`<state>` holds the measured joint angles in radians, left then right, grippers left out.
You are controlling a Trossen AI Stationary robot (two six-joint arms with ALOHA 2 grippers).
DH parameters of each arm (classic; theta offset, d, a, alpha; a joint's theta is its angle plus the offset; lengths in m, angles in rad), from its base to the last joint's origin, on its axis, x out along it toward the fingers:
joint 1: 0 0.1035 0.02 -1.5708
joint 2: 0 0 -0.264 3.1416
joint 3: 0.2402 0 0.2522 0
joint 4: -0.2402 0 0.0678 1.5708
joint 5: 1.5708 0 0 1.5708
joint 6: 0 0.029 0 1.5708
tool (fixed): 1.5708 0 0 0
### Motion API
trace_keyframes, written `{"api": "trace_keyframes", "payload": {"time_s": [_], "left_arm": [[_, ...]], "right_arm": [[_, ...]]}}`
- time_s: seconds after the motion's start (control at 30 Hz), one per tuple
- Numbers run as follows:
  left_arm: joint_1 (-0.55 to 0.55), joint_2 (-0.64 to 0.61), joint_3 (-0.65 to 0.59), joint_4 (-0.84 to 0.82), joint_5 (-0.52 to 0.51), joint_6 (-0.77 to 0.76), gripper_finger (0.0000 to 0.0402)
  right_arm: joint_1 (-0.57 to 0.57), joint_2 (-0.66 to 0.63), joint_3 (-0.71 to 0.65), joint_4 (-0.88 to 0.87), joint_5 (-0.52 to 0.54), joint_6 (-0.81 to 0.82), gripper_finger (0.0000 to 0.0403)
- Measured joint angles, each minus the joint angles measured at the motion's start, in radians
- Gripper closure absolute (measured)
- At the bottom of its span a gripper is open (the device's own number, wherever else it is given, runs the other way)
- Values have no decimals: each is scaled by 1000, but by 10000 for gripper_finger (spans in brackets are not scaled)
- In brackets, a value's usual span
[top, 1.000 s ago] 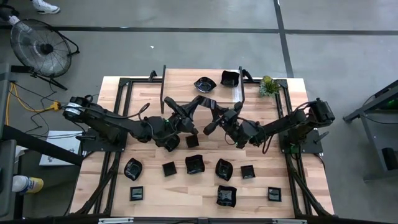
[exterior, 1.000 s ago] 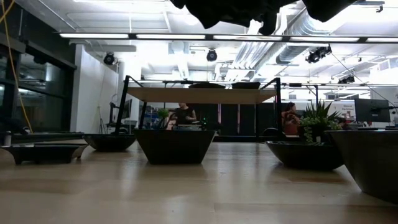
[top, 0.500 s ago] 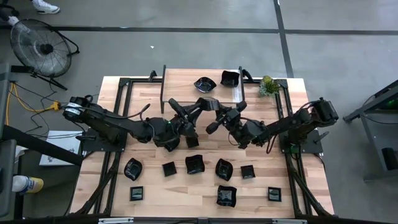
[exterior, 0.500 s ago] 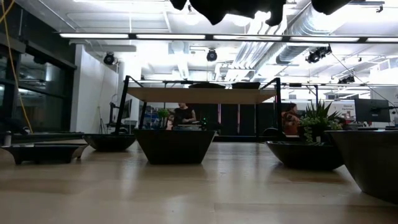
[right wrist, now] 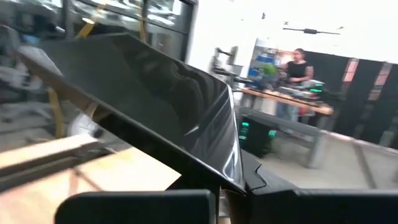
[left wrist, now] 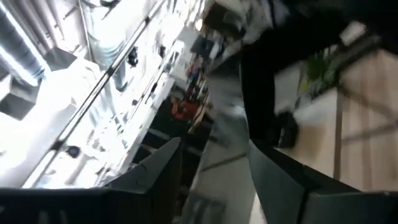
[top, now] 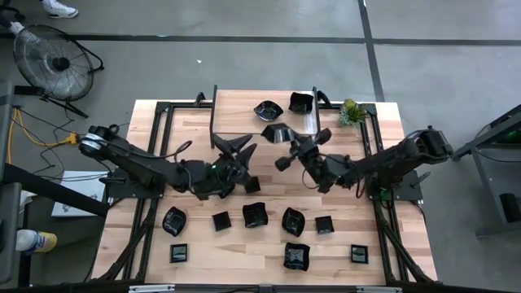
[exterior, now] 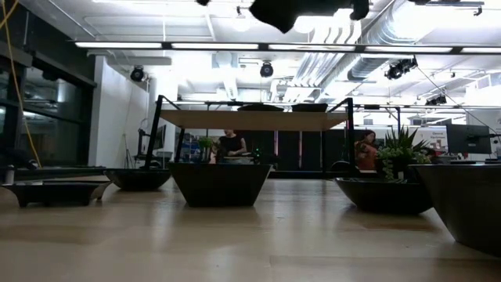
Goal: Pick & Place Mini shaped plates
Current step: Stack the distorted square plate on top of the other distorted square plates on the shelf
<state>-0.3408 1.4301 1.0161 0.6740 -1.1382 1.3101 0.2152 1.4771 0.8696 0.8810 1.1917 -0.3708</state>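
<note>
The table (top: 155, 122) is seen from above with most of the mini shaped plates (top: 254, 215) set in loose rows toward six o'clock, and two more, a wavy plate (top: 267, 109) and a squarish plate (top: 300, 102), parked at twelve o'clock beside the small green plant (top: 352, 112).

Both arms are gathered at the middle of the table. One plate, the carried plate (top: 278, 133), is held off the wood at the tip of the right gripper (top: 286, 145); in the right wrist view its glossy slab (right wrist: 155, 106) is pinched at one edge by closed fingers and juts tilted away from them. From that grip, the two parked plates lie toward twelve o'clock, near, so the right arm is judged to be the nearer one for placing.

The left gripper (top: 238, 148) is held at about nine o'clock from the carried plate, fingers spread and empty, apart from it.
</note>
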Motion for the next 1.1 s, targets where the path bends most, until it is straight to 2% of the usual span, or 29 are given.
{"api": "trace_keyframes", "payload": {"time_s": [0.17, 0.3, 0.4, 0.5, 0.67, 0.83, 1.1], "left_arm": [[-68, -12, 0, -3, -155, 97, 222], [-104, -14, 0, -22, -183, 77, 222], [-118, -14, 0, -34, -189, 71, 222], [-120, -14, 0, -81, -189, 27, 222], [-119, -14, 0, -142, -193, -44, 222], [-120, -14, 0, -244, -195, -135, 222], [-134, -14, 0, -531, -207, -377, 222]], "right_arm": [[-45, -102, 0, -117, 27, -19, 402], [-114, -192, 0, -255, 7, 11, 403], [-183, -257, 0, -371, -58, 78, 403], [-266, -309, 35, -576, -167, 216, 403], [-452, -320, 185, -1012, -507, 492, 403], [-647, -273, 348, -1282, -765, 575, 403], [-895, -159, 562, -1592, -1071, 632, 403]]}}
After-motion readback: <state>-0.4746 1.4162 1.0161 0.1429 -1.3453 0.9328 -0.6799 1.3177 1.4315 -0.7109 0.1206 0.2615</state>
